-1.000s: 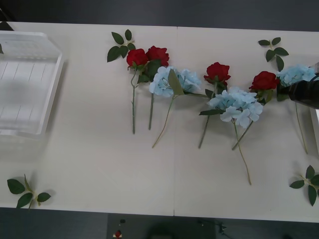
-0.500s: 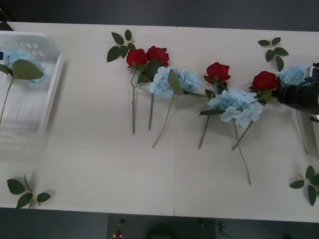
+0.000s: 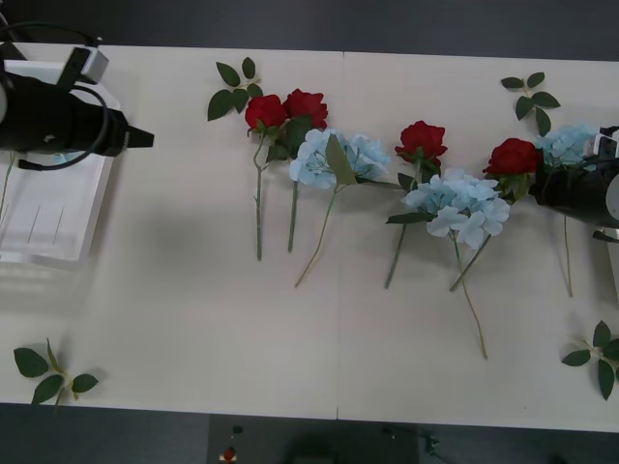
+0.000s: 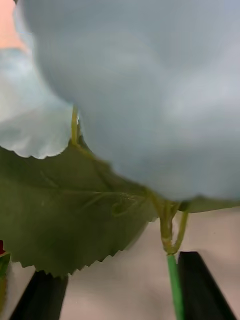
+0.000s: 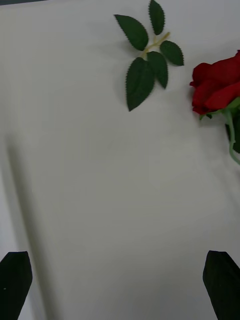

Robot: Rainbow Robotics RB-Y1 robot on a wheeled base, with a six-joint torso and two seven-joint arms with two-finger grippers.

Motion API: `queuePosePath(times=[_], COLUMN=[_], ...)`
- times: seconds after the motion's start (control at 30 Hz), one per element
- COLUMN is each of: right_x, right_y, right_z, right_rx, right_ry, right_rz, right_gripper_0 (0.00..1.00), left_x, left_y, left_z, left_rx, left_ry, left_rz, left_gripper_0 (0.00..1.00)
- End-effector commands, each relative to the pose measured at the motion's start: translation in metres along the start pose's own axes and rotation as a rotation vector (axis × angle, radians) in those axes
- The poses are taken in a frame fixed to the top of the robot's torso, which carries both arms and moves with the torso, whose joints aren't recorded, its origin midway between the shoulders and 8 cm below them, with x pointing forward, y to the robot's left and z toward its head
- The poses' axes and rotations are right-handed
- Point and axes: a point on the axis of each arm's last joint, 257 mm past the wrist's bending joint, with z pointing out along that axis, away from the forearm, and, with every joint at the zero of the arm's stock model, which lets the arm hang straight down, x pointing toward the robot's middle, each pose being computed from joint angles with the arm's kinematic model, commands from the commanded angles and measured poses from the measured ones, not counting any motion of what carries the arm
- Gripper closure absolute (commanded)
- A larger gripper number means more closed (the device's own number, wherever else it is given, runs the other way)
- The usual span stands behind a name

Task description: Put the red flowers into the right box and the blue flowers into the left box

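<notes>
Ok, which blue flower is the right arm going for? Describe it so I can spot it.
Follow the row of flowers on the table to its right end. Past the last red rose lies a blue flower, right at the right gripper. Unlike the other blue clusters, it has no rose on its far side.

Red flowers (image 3: 287, 108): deep red blooms, dark green leaves, thin green stems. Blue flowers (image 3: 462, 205): pale sky-blue petal clusters, olive-green stems. Left box (image 3: 48, 208): white, slotted walls. Worktop (image 3: 193, 290): plain cream. Loose leaf sprigs (image 3: 232, 87): dark green, serrated edges. Black fingers (image 5: 15, 280) are noted.
</notes>
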Motion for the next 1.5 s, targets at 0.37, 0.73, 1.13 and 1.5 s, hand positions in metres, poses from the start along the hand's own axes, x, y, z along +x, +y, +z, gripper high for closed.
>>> queuePosePath(times=[0.37,0.73,1.13,1.5], right_x=[-0.025,-0.046,-0.055,-0.030], right_y=[0.014,0.026,0.071,0.133], right_z=[-0.006,-0.051,-0.126,-0.204], right_rx=[-0.022,-0.139,-0.528,-0.800], right_ry=[-0.039,0.054,0.038,-0.164], right_rz=[-0.041,0.047,-0.069,-0.312], right_gripper_0=[1.00,1.00,1.00,1.00], left_x=[-0.031,-0.020,0.007,-0.014], left_y=[-0.111,-0.153,-0.155,-0.146], left_z=[0.083,0.138,0.154,0.126], left_rx=[-0.003,-0.082,-0.120,-0.034], left_ry=[-0.024,-0.020,0.037,0.008], left_rz=[0.138,0.159,0.219,0.183], left_gripper_0=[0.00,0.00,0.51,0.00])
